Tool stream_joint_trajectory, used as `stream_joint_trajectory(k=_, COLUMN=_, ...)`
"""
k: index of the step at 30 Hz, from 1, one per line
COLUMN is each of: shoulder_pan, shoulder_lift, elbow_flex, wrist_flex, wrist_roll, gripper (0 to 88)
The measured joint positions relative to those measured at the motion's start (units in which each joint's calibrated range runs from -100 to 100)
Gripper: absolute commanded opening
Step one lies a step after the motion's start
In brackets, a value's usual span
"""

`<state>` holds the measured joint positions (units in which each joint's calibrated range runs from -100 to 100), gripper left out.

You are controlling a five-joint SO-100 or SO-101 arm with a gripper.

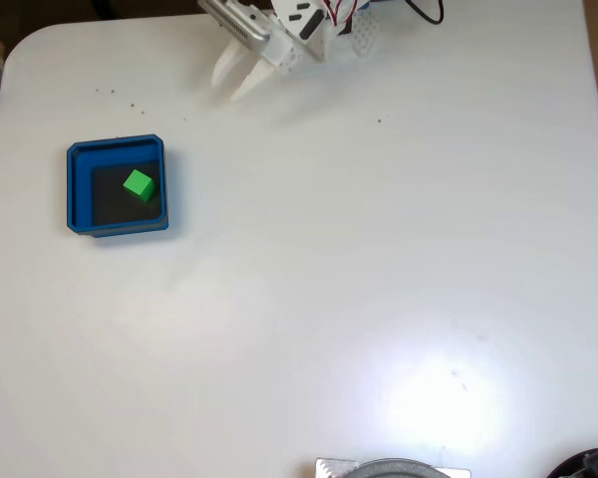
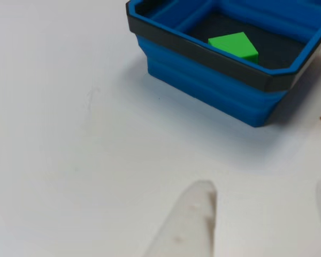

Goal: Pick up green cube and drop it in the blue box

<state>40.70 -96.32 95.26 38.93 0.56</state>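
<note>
Cube, small and bright green (image 1: 139,185), lying inside the blue box (image 1: 76,189), on the box's dark floor. In the fixed view the green cube sits toward the upper right part of that floor, turned a little so its edges run at a slant to the box walls. In the other view the green cube (image 2: 234,45) shows just beyond the near wall of the blue box (image 2: 203,77), whose rim carries a dark band and whose blue sides step outward in ridges.

The blue box stands at the left side of a white table (image 1: 359,299) in the fixed view, flat on the surface, with a few small dark specks on the table above it.

The gripper (image 1: 237,80) is at the top edge of the fixed view, well apart from the box and to its upper right. Its two pale fingers (image 1: 225,68) point down and to the left, spread apart in a narrow V with a clear gap at the tips. Nothing is between them and they hold nothing. In the other view a blurred pale finger (image 2: 190,225) rises from the bottom edge, and a sliver of the second shows at the right edge, with bare table between them.

At the bottom edge of the fixed view sits a grey rounded object (image 1: 394,468), partly cut off.
</note>
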Motion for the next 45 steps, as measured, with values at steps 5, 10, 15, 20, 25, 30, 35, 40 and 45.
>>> stream_joint_trajectory(k=5, shoulder_pan=-1.28, shoulder_lift=-1.67, elbow_flex=3.85, wrist_flex=0.00, wrist_roll=0.00, gripper=12.2)
stream_joint_trajectory(k=10, shoulder_pan=-5.76, shoulder_lift=-1.67, elbow_flex=3.85, wrist_flex=0.00, wrist_roll=0.00, gripper=12.3)
stream_joint_trajectory(k=15, shoulder_pan=-16.42, shoulder_lift=-1.67, elbow_flex=3.85, wrist_flex=0.00, wrist_roll=0.00, gripper=12.3)
stream_joint_trajectory(k=20, shoulder_pan=-25.24, shoulder_lift=-1.67, elbow_flex=3.85, wrist_flex=0.00, wrist_roll=0.00, gripper=12.3)
stream_joint_trajectory(k=25, shoulder_pan=-30.71, shoulder_lift=-1.67, elbow_flex=3.85, wrist_flex=0.00, wrist_roll=0.00, gripper=12.2)
stream_joint_trajectory(k=30, shoulder_pan=-34.48, shoulder_lift=-1.67, elbow_flex=3.85, wrist_flex=0.00, wrist_roll=0.00, gripper=11.6)
stream_joint_trajectory(k=35, shoulder_pan=-38.89, shoulder_lift=-1.67, elbow_flex=3.85, wrist_flex=0.00, wrist_roll=0.00, gripper=11.5)
stream_joint_trajectory(k=40, shoulder_pan=-42.52, shoulder_lift=-1.67, elbow_flex=3.85, wrist_flex=0.00, wrist_roll=0.00, gripper=11.5)
stream_joint_trajectory(k=45, shoulder_pan=-45.43, shoulder_lift=-1.67, elbow_flex=3.85, wrist_flex=0.00, wrist_roll=0.00, gripper=9.1)
